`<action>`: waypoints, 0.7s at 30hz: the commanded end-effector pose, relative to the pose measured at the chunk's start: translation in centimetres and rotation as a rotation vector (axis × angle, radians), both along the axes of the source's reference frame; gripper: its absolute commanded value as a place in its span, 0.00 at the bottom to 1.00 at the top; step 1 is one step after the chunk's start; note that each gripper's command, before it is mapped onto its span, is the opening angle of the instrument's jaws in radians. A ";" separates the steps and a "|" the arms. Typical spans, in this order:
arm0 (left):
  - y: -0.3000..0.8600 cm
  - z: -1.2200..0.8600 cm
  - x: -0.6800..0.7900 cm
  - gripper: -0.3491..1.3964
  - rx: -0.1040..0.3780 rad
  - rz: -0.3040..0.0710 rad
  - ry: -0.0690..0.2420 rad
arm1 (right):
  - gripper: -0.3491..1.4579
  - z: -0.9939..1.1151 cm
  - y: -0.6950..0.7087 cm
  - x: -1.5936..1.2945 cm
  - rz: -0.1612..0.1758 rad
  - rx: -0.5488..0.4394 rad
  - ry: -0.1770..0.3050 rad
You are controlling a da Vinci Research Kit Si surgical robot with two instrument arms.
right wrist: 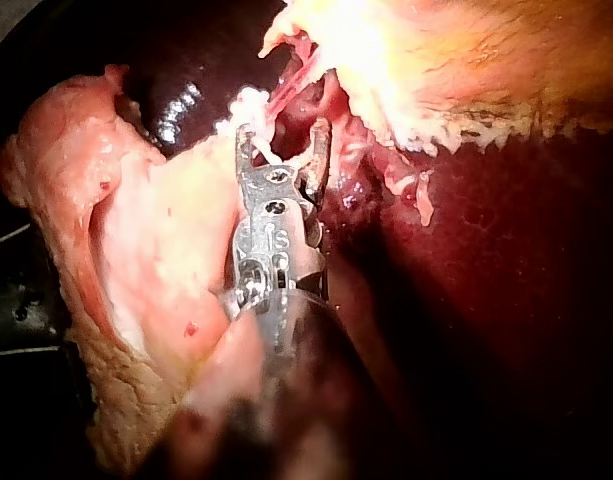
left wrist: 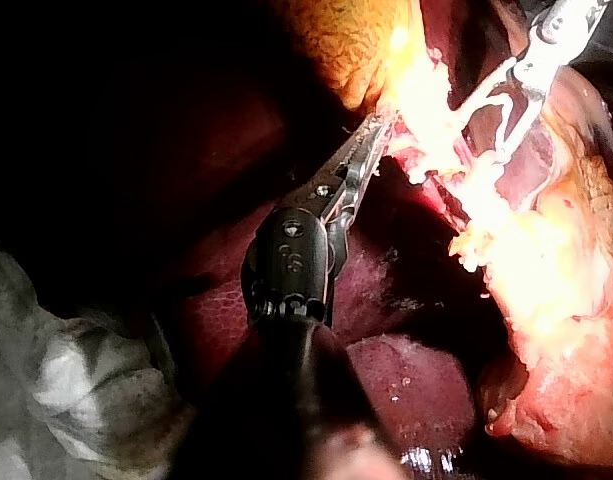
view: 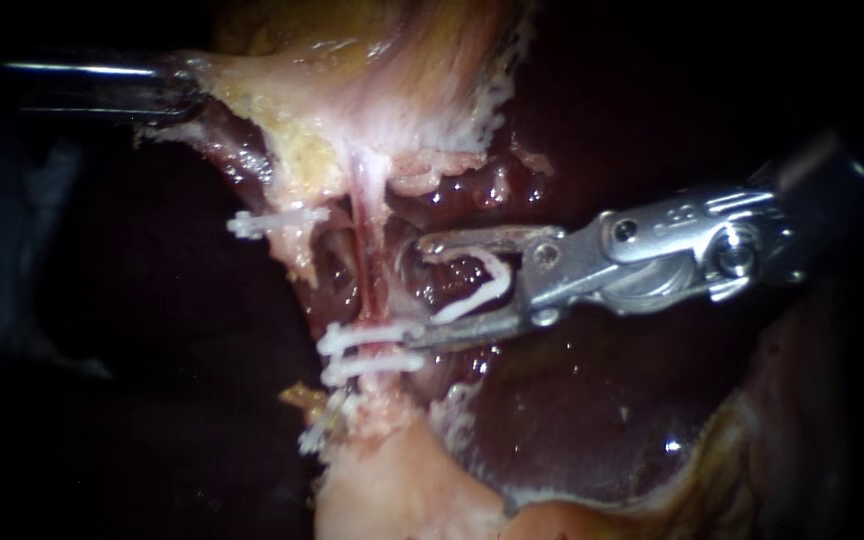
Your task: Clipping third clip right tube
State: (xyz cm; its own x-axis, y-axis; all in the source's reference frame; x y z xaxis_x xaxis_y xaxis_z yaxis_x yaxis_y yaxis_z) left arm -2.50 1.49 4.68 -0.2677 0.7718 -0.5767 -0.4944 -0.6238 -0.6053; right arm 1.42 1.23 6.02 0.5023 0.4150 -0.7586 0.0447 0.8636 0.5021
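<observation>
My right instrument [view: 412, 295] reaches in from the right, its shaft almost level and dipping slightly toward the tip. Its jaws stand wide apart with a white clip [view: 487, 285] seated between them. The clip's two legs lie against the two jaws, so they hold it from both sides. The jaw tips sit just beside the right tube [view: 370, 265], on its right, and I cannot tell whether they reach around it. The tube runs upright and looks taut. Lower down, a closed clip [view: 367, 336] crosses it, with a second closed clip [view: 377, 365] just beneath. The lower jaw's tip lies close to the upper of these two.

My left instrument [view: 184, 92] comes in level from the upper left. Its jaws are clamped together on the edge of the pale tissue [view: 352, 110], which is drawn out toward them. Dark liver [view: 572, 420] lies behind and below the right instrument.
</observation>
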 end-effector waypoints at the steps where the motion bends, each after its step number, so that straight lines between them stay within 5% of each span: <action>1: 0.00 0.00 0.00 0.00 0.000 0.000 0.000 | 0.47 0.02 0.01 0.03 0.009 0.003 0.007; 11: -0.01 0.01 -0.01 0.00 0.001 0.001 -0.001 | 0.47 0.14 0.15 0.31 0.043 0.053 0.041; 21: -0.01 0.01 -0.01 0.00 0.000 0.001 -0.001 | 0.46 0.19 0.23 0.57 0.089 0.170 0.164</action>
State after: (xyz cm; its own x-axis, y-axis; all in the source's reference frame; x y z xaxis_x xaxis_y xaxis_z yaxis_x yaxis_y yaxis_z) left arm -2.51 1.48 4.69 -0.2680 0.7716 -0.5769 -0.4930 -0.6243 -0.6060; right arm 2.01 1.47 6.21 0.3223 0.5876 -0.7422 0.0694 0.7672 0.6376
